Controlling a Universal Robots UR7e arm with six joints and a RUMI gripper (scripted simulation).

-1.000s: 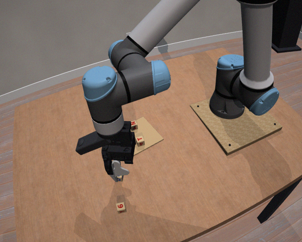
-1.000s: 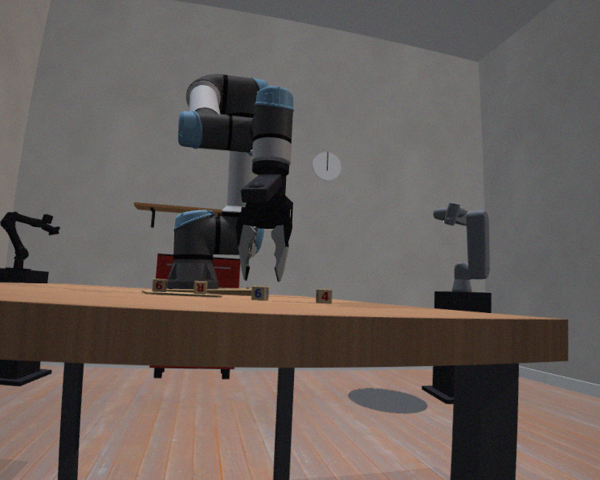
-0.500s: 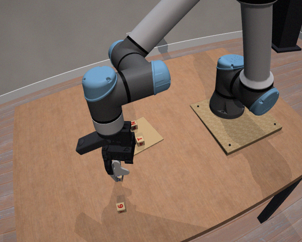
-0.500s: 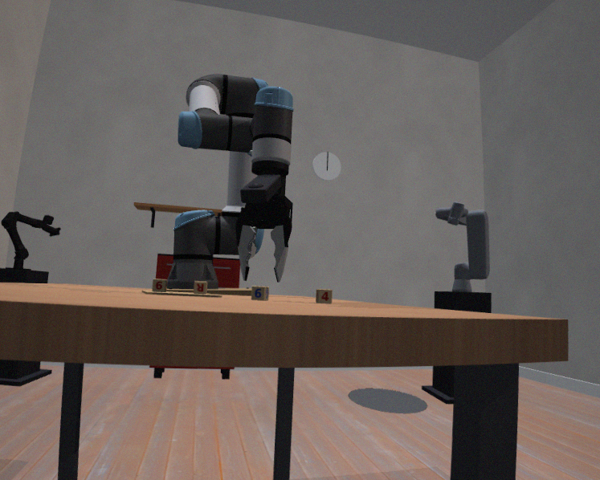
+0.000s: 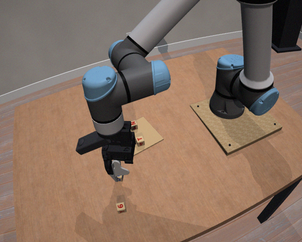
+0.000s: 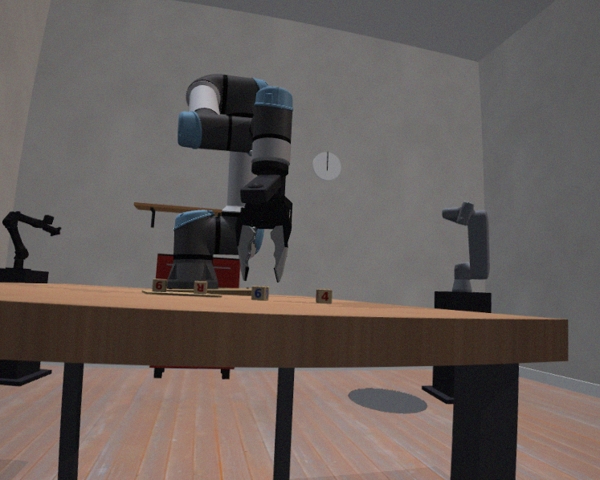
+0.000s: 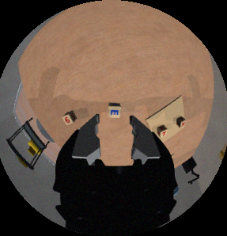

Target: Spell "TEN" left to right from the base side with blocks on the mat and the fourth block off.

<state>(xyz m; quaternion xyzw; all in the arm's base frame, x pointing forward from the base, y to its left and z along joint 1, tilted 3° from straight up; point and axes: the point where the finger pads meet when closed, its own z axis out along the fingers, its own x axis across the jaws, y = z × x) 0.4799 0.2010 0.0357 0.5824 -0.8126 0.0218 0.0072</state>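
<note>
Blue-lettered, the E block (image 5: 120, 178) (image 6: 259, 293) (image 7: 114, 112) sat on the counter (image 5: 184, 169) (image 6: 269, 335) (image 7: 114, 47), left of and nearer than the mat (image 5: 151, 135) (image 6: 181, 294) (image 7: 175, 119) in the top view, and I had the claw (image 5: 121, 176) (image 6: 262, 279) (image 7: 114, 115) above it, unladen and part-open, presumably for straddling it.

Beyond my desk's far edge (image 6: 269, 335), I saw grey walls (image 6: 393, 103) (image 5: 41, 39) and a round clock (image 6: 326, 165) above pinkish floorboards (image 6: 212, 423) (image 5: 1, 156).

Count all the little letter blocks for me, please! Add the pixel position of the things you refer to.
4. The T block (image 5: 140, 141) (image 7: 162, 131) and N block (image 5: 134, 125) (image 7: 180, 122) sit on the mat; the E block (image 7: 115, 111) and the block with a red 6 on top (image 5: 121, 207) (image 7: 69, 118) are off it.
</note>
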